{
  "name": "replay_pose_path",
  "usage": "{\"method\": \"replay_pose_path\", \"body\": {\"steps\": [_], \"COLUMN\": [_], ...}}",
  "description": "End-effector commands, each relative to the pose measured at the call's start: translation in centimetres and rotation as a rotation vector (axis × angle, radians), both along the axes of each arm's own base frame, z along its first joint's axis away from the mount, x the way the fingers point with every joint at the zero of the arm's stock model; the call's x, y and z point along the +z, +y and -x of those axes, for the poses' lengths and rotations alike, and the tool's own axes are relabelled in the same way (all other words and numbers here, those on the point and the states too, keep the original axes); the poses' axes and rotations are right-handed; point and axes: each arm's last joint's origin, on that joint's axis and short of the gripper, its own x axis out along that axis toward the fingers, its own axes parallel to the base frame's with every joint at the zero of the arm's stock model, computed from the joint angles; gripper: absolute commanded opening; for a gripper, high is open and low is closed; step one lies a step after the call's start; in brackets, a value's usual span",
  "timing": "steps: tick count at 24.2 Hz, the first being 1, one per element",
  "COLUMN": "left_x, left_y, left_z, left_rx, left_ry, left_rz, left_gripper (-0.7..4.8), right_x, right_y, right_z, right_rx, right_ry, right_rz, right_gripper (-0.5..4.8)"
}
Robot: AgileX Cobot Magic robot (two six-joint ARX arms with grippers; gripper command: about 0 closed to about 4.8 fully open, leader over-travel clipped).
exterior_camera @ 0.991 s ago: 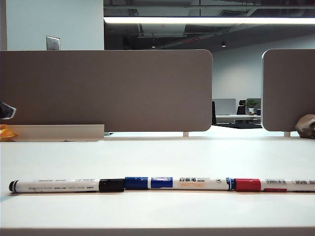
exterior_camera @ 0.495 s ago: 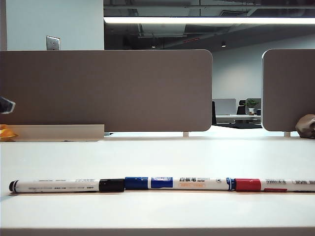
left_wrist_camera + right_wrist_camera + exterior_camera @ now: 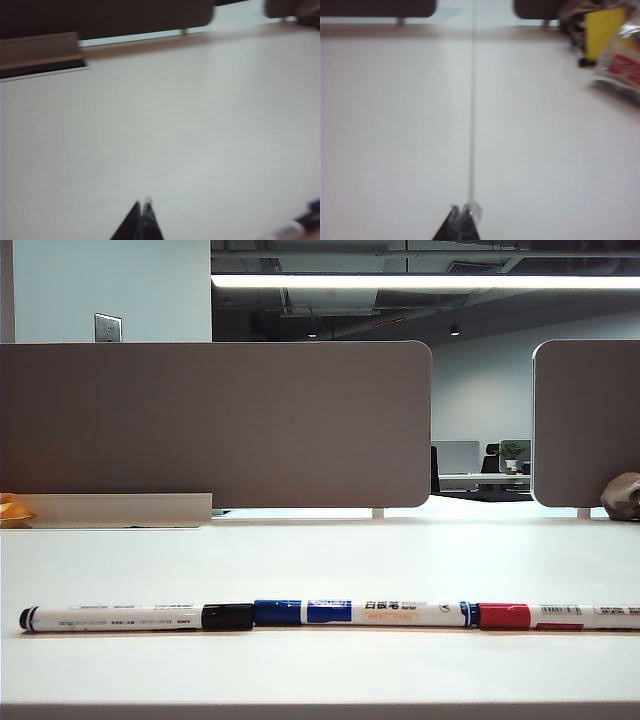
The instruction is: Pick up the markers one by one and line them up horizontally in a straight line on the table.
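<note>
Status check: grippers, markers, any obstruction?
Left gripper shut, empty, over bare table. Right gripper shut, empty. Black, blue, red marker end to end in one row. Nothing in the way.

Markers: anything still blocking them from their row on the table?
Nothing visible: black marker, blue marker and red marker already lie end to end on the table. Left tool and right tool are shut, empty, over bare tabletop.

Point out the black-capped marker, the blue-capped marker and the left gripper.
Black-capped marker (image 3: 120, 618), exterior view, white barrel.
Blue-capped marker (image 3: 400, 613), exterior view, printed barrel.
Left gripper (image 3: 142, 206), left wrist view, shut fingertips.
</note>
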Motion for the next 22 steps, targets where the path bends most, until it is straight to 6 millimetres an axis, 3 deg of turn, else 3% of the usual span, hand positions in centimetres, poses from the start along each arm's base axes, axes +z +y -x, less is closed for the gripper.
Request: {"method": "replay_pose_path", "body": {"steps": [1, 7, 22], "left_x": [0.2, 0.2, 0.0], "left_y": [1.0, 2.5, 2.7], "left_z": [-0.3, -0.4, -0.1], "left_rx": [0.094, 0.252, 0.261], "left_ry": [-0.017, -0.050, -0.078], "left_rz": [0.007, 0.013, 0.020], "left_gripper": [-0.06, -0.06, -0.06], "right_x": [0.5, 0.4, 0.4], "right_y": [-0.9, -2.2, -1.4], "right_z": [0.1, 0.2, 0.1], "right_rx": [-0.092, -0.230, -0.147], "right_ry": [-0.049, -0.044, -0.044], "right_rz": [-0.003, 0.001, -0.001], "right_gripper": [-0.01, -0.01, -0.01]}}
